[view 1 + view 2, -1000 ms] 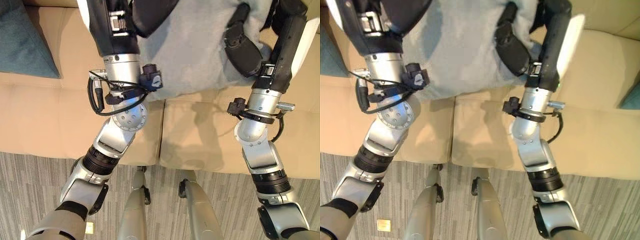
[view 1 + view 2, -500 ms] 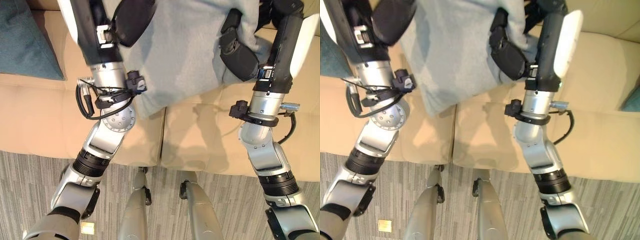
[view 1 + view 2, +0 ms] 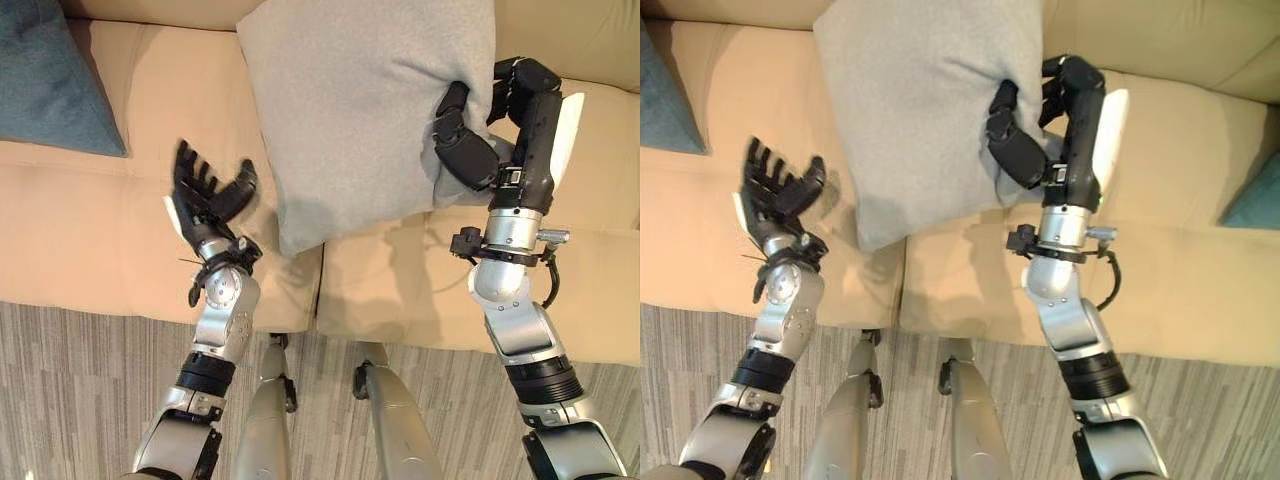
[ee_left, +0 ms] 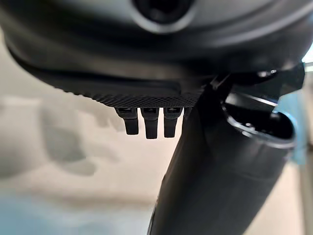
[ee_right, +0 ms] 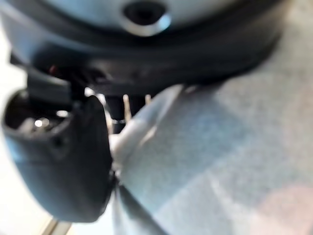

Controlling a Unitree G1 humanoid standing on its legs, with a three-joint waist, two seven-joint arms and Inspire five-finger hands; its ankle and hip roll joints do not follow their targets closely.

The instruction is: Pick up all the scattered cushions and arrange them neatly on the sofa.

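Gripping grey cushion (image 3: 365,110) at its edge, right hand (image 3: 470,150) has thumb and fingers pinched on fabric. Cushion stands tilted against tan sofa (image 3: 90,220) backrest. Left hand (image 3: 205,190) empty, fingers spread, beside cushion. Teal cushion (image 3: 45,85) far left.

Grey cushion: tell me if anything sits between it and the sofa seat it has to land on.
Nothing visible does. The grey cushion is pinched at its edge by the right hand, above bare tan sofa seat. The teal cushion lies off toward the robot's left, and the left hand is open, apart from the cushion.
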